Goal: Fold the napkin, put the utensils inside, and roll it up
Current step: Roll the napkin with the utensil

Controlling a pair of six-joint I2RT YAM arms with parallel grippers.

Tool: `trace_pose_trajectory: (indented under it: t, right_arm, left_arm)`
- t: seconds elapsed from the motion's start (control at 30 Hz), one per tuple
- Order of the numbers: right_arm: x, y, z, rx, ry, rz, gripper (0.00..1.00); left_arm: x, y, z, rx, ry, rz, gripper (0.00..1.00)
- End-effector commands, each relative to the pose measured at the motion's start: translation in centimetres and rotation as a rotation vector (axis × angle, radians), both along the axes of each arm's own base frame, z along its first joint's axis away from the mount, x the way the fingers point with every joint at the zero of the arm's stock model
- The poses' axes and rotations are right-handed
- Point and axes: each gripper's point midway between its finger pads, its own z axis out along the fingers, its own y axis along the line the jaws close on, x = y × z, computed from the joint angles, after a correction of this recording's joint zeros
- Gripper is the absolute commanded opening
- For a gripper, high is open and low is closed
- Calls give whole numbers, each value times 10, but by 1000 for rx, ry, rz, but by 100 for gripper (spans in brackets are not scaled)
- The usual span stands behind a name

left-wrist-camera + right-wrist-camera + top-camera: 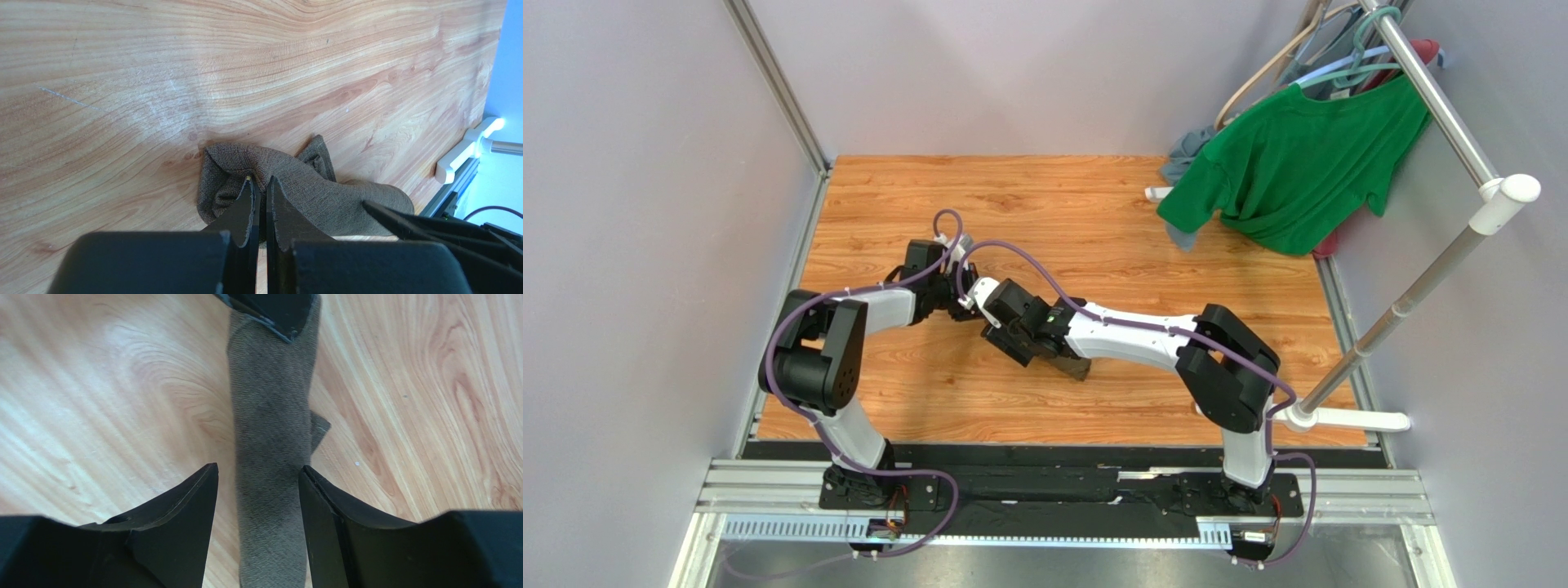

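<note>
Wood-grain table (1014, 208), boxed in by grey walls; a green T-shirt (1290, 165) hangs from a white rail (1437, 92) at the far right corner.

The napkin (270, 447) lies near the table's middle, gathered into a long narrow roll, mostly hidden under the right arm in the overhead view. One end is bunched and creased.

Left gripper (258, 184): jaws pressed together, tips set at the bunched end of the roll. Whether cloth is caught between them cannot be told.

Right gripper (258, 470): jaws spread, one finger on each side of the roll, which runs lengthwise between them. A gap shows on one side; the other finger's edge lies right at the cloth. No clamping seen.
</note>
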Motion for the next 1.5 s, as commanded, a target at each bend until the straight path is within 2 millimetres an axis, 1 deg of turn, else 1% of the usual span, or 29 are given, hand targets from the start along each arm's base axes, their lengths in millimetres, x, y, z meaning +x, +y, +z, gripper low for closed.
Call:
trace_pose_trajectory:
  t: [0.0, 0.3, 0.43, 0.57, 0.6, 0.7, 0.73, 0.8, 0.83, 0.87, 0.9, 0.93, 0.97, 1.0, 1.03, 1.07, 1.13, 1.17, 1.23, 1.27, 1.33, 1.37, 1.4, 1.47]
  right_arm:
    - [15, 0, 0, -7, -72, -21, 55]
    - [7, -1, -23, -29, -30, 8, 54]
    - [9, -7, -42, -69, -16, -7, 53]
    - [12, -12, -51, -71, 16, -28, 54]
    - [13, -14, -52, -68, 28, -35, 54]
    - [14, -20, -58, -47, 97, -46, 49]
    - [12, -23, -60, -34, 140, -44, 46]
    - [10, -24, -61, -5, 189, -48, 42]
    - [8, -27, -63, 15, 239, -50, 38]
    - [3, -24, -63, 45, 286, -35, 37]
    - [1, -26, -63, 58, 321, -45, 36]
    - [-2, -27, -64, 85, 369, -35, 35]
    - [-3, -27, -64, 98, 392, -37, 34]
    - [-4, -29, -65, 109, 418, -42, 34]
    - [-7, -28, -65, 133, 454, -34, 34]
    - [-8, -28, -64, 148, 475, -33, 34]
    - [-11, -26, -65, 193, 552, -25, 34]
    - [-11, -25, -64, 209, 571, -25, 34]
    - [-11, -24, -64, 236, 611, -18, 34]
    - [-11, -23, -65, 239, 617, -16, 34]
    - [-11, -21, -62, 266, 647, -3, 34]
    - [-12, -20, -65, 268, 665, -2, 34]
    - [-11, -19, -63, 276, 674, 1, 34]
    - [-12, -19, -66, 290, 707, 5, 34]
  left_arm:
    - [7, 0, 3, 16, -14, -5, 0]
    - [8, 0, 2, 15, -10, -7, 0]
    - [9, -2, 5, 8, -18, -11, 0]
    - [11, -4, 10, -10, -31, -15, 0]
    - [12, -4, 13, -13, -37, -13, 2]
    - [17, -3, 21, -11, -62, 3, 18]
    - [17, -2, 23, -6, -68, 7, 32]
    - [23, 3, 33, 13, -102, 34, 45]
    - [23, 5, 39, 22, -113, 45, 53]
    - [27, 9, 42, 40, -127, 68, 55]
    - [29, 13, 44, 50, -134, 83, 57]
    - [30, 15, 50, 53, -151, 96, 59]
    - [32, 20, 50, 68, -160, 116, 60]
    - [32, 21, 51, 73, -168, 125, 60]
    - [33, 22, 58, 67, -196, 132, 62]
    - [30, 22, 54, 64, -193, 130, 62]
    - [30, 18, 57, 36, -219, 115, 62]
    - [24, 15, 52, 20, -209, 96, 62]
    - [23, 12, 48, 1, -208, 81, 62]
    - [18, 10, 43, -11, -197, 65, 62]
    - [17, 6, 40, -32, -200, 53, 62]
    - [14, 4, 39, -46, -195, 41, 62]
    - [14, 3, 39, -53, -197, 35, 62]
    - [13, 1, 34, -58, -190, 29, 61]
